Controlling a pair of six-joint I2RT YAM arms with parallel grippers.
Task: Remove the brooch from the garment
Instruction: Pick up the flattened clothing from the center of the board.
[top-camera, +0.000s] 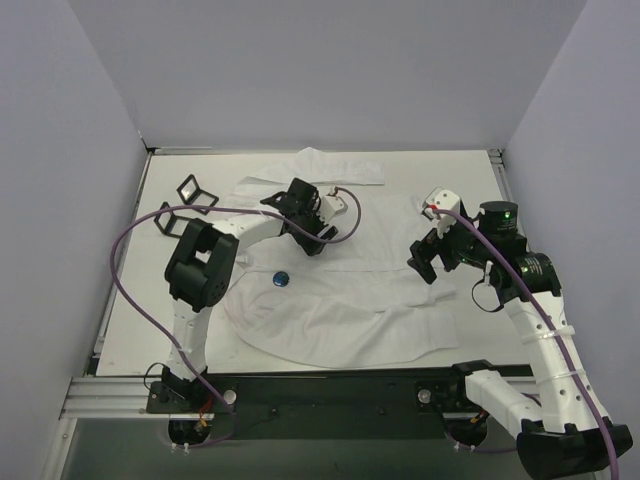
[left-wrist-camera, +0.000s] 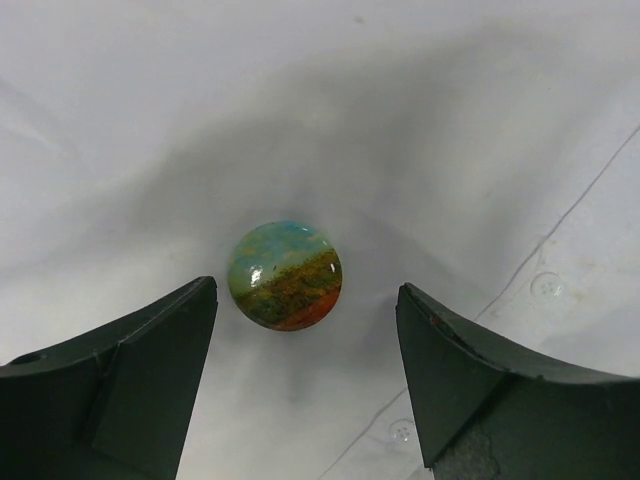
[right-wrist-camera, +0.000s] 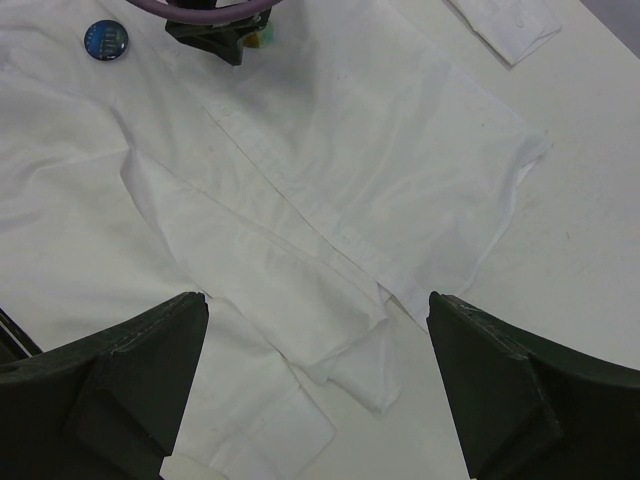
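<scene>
Brooch, a round glassy dome in blue-green, brown and orange-red, sits on the large white thin-fabric shirt, just beside the shirt's button seam. Left gripper hovers over it with jaws wide, straddling it and touching nothing. Right gripper is spread and empty above the shirt's edge.

Step, as I judge it: approach to grasp. The next move calls for descending, closing on the dome's rim and lifting without dragging cloth.

Before me the white garment lies spread and wrinkled; on it sits a round blue-green-orange brooch.
</scene>
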